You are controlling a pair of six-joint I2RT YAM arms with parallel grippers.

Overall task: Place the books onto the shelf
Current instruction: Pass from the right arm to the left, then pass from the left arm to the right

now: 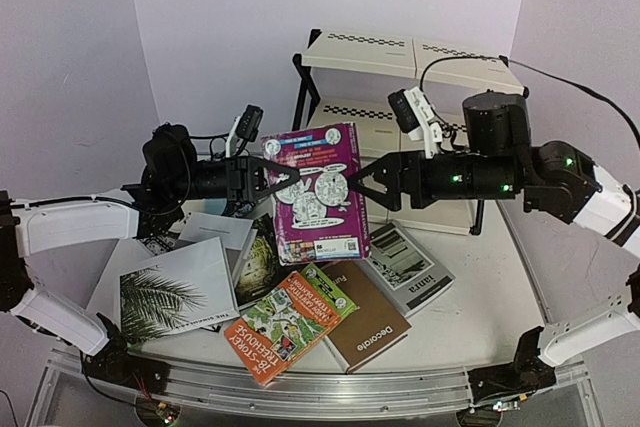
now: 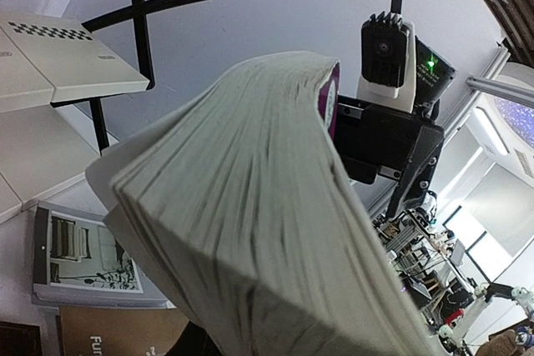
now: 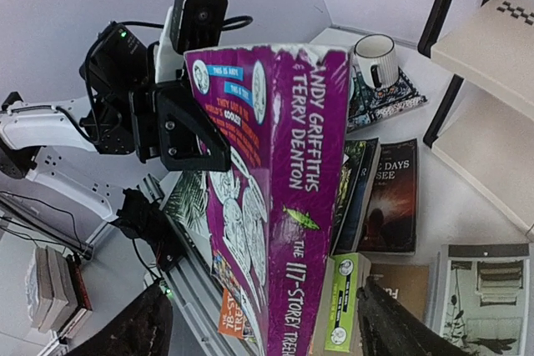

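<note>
Shelf (image 1: 370,47) at the back, no book seen on its tiers. Most books (image 1: 290,322) lie on the table (image 1: 480,297). Purple paperback (image 1: 320,192) held upright in the air, left gripper (image 1: 285,175) clamped on its edge, right gripper (image 1: 358,182) with fingers apart beside it.

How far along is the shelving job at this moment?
Nothing shelved yet: no book shows on the shelf. In hand: the purple book, upright, clamped by the left gripper; right gripper open at its spine. Left: the others lying on the table, including the orange book and Decorate.

Purple book (image 3: 300,164) reads "Terry Denton"; brown book (image 1: 372,332) reads "Decorate".
</note>
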